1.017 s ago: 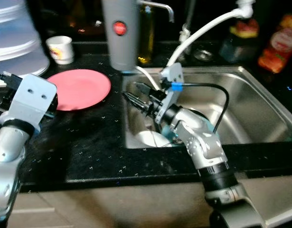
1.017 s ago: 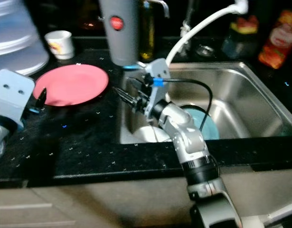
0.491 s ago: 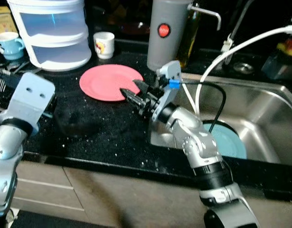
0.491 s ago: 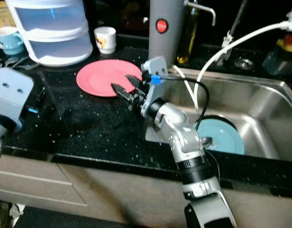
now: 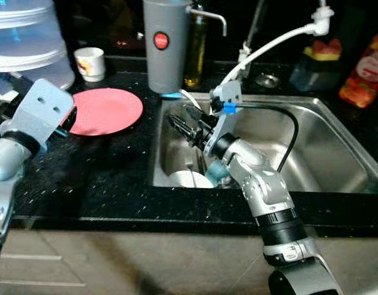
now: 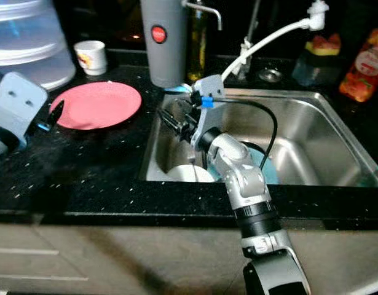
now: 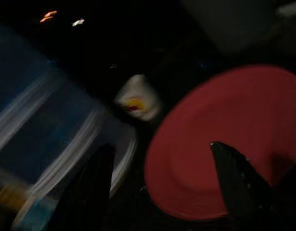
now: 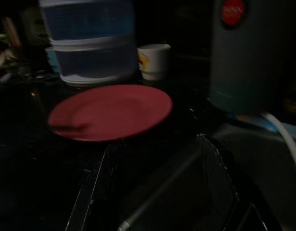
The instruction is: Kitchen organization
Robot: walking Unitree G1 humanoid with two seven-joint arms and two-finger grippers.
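Head views: a round, flat pink plate (image 5: 104, 110) lies on the black speckled countertop (image 5: 84, 178), left of the steel sink (image 5: 336, 141) and in front of a small white cup (image 5: 90, 63) and a tall grey canister with a red badge (image 5: 165, 52). The right gripper (image 5: 182, 123) hangs above the sink's left end, its black fingers spread apart and empty. Below it in the basin sit a white bowl (image 5: 190, 179) and a light-blue plate (image 6: 262, 169). The left gripper (image 6: 53, 114) hovers at the pink plate's left rim; from here I cannot tell its opening.

Left wrist view: blurred and dark; two black fingers (image 7: 237, 175) stand wide apart, the red-looking plate and the cup beyond them.

Right wrist view: the plate, smooth and plain, lies well beyond the parted fingers (image 8: 220, 173), with stacked clear containers (image 8: 90, 41) behind it.
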